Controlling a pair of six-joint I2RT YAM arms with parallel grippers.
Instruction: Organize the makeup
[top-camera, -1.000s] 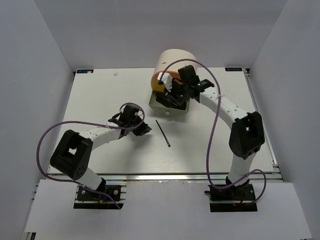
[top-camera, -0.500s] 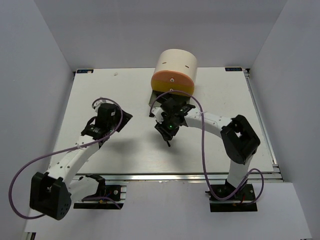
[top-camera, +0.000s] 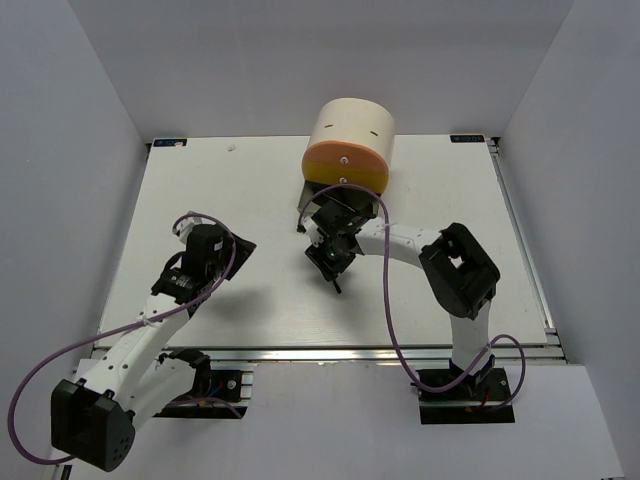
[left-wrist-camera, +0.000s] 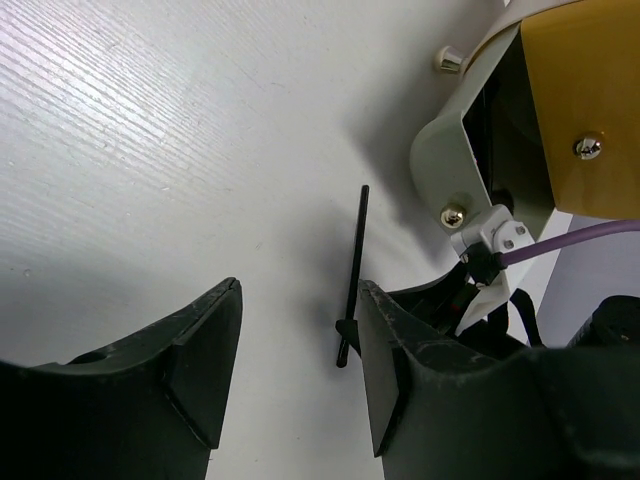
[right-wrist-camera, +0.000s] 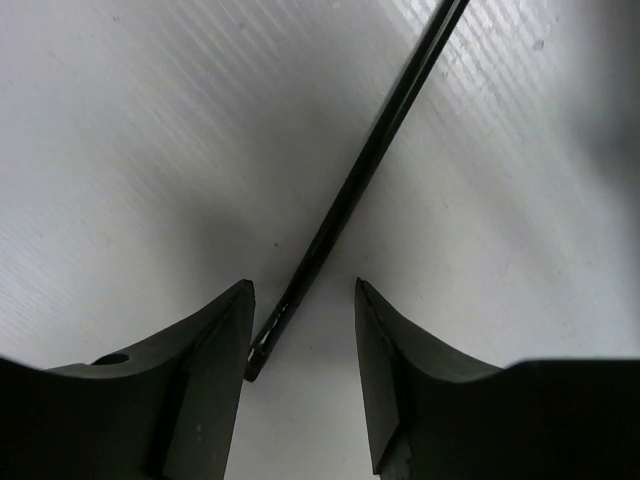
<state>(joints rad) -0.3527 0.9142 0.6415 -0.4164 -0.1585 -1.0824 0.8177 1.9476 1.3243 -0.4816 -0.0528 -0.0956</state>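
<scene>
One piece of makeup shows: a slim black stick (top-camera: 338, 286) lying flat on the white table. My right gripper (top-camera: 333, 266) hangs right over it, open. In the right wrist view the stick (right-wrist-camera: 350, 195) runs diagonally and its near end lies between the two fingertips of the gripper (right-wrist-camera: 304, 288), close to the left one. My left gripper (top-camera: 240, 246) stands open and empty over bare table at the left. Its wrist view looks between its own tips (left-wrist-camera: 300, 290) at the stick (left-wrist-camera: 355, 260) and the right arm. Sponges and brushes are out of view.
A big cream cylindrical case (top-camera: 348, 135) with an orange front stands at the back centre, just behind the right gripper. Its lowest drawer (left-wrist-camera: 452, 150) is pulled out toward the arms. The table (top-camera: 200, 190) ends in a metal rail at the near edge.
The right arm came down from the case's drawer to the stick and its gripper opened. The left arm swung back to the left, away from the stick, and its gripper opened too.
</scene>
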